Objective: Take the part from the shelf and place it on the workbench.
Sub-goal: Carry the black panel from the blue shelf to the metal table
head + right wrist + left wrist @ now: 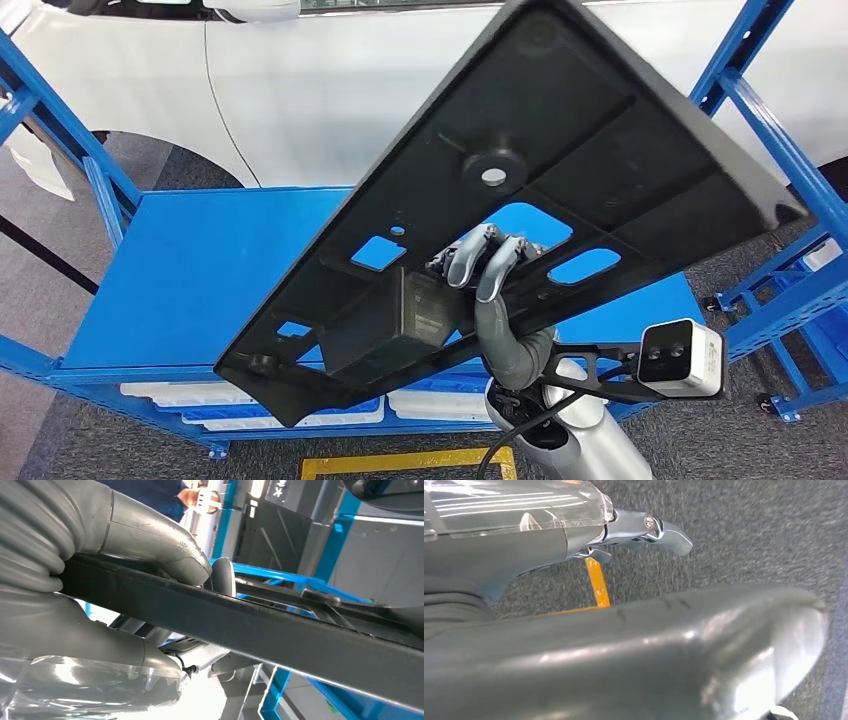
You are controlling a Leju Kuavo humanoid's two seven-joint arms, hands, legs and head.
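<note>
A large black plastic panel [560, 150], flat with several cut-outs and a round boss, hangs tilted in the air in front of the blue shelf [200, 270]. My right hand [485, 270] holds it from below, with grey fingers poking through one cut-out. In the right wrist view the hand [100, 545] grips the panel's edge [250, 625], thumb on one face and fingers on the other. My left hand [624, 645] hangs over grey carpet, its thumb and fingers [664, 530] apart with nothing in them.
A white car body [330, 90] stands behind the shelf. Blue uprights [770, 130] rise at the right. White bins [430, 405] sit on the lower shelf level. Yellow floor tape [400, 463] runs near my feet. A person in dark blue [165, 495] stands beyond.
</note>
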